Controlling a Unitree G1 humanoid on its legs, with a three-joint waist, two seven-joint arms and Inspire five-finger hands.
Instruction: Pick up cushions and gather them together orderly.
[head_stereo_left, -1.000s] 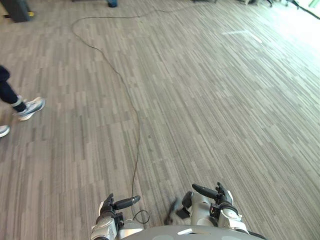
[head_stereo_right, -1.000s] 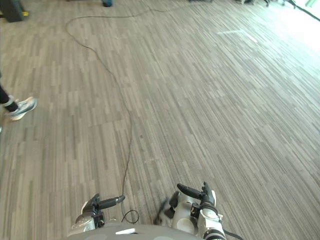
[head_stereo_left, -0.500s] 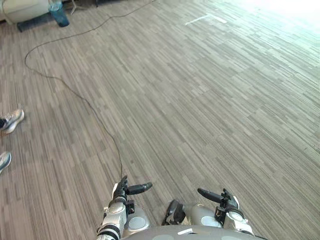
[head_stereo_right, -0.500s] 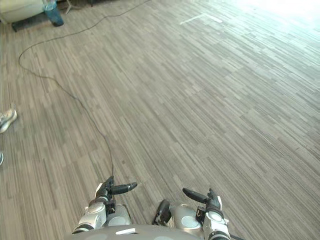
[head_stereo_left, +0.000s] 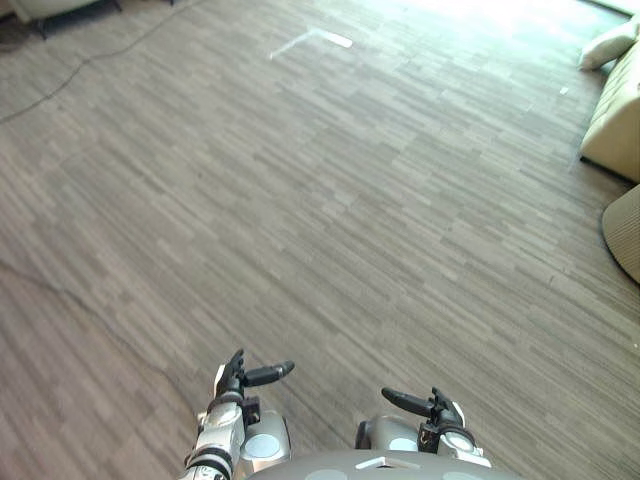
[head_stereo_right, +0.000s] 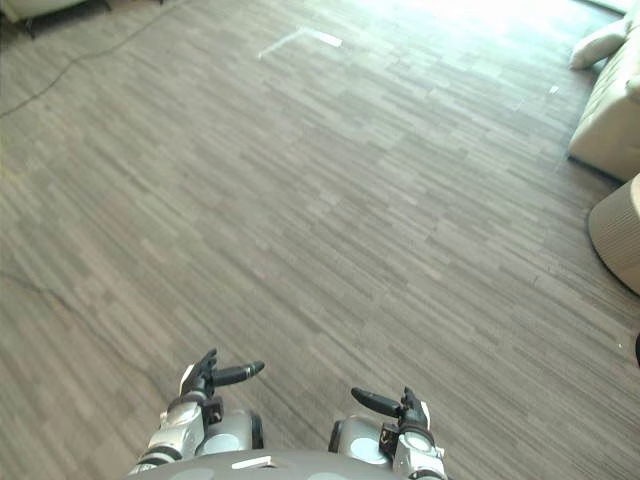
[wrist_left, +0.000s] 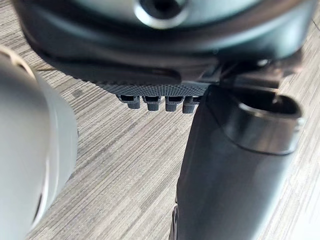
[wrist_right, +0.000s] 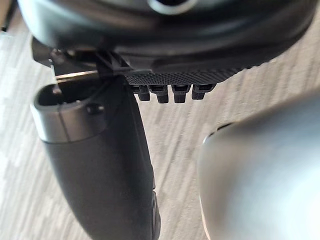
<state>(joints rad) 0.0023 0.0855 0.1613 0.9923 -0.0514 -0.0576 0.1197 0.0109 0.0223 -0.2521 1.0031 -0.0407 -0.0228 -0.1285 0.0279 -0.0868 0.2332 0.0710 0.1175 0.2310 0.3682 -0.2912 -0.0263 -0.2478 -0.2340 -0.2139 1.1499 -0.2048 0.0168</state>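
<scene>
A cream cushion (head_stereo_left: 608, 46) lies on the floor at the far right, beside a cream sofa (head_stereo_left: 618, 112). Both are well away from me across the wood-patterned carpet floor. My left hand (head_stereo_left: 232, 385) hangs low at the bottom edge of the eye views, thumb pointing inward, fingers relaxed, holding nothing. My right hand (head_stereo_left: 432, 408) hangs lower than it to the right, likewise open and empty. In the left wrist view the left hand (wrist_left: 235, 170) shows floor past its fingers. Past the right hand (wrist_right: 100, 165) in its own wrist view there is also just floor.
A round woven piece (head_stereo_left: 626, 232) sits on the floor at the right edge, nearer than the sofa. A thin black cable (head_stereo_left: 70, 75) runs across the far left floor. A white tape mark (head_stereo_left: 312, 40) lies far ahead. Pale furniture (head_stereo_left: 50, 8) stands at the top left.
The camera has swung to the right. The person's shoes have left the picture, the cable has slid left, and the sofa, cushion and woven piece have come in at the right. Both hands stay low.
</scene>
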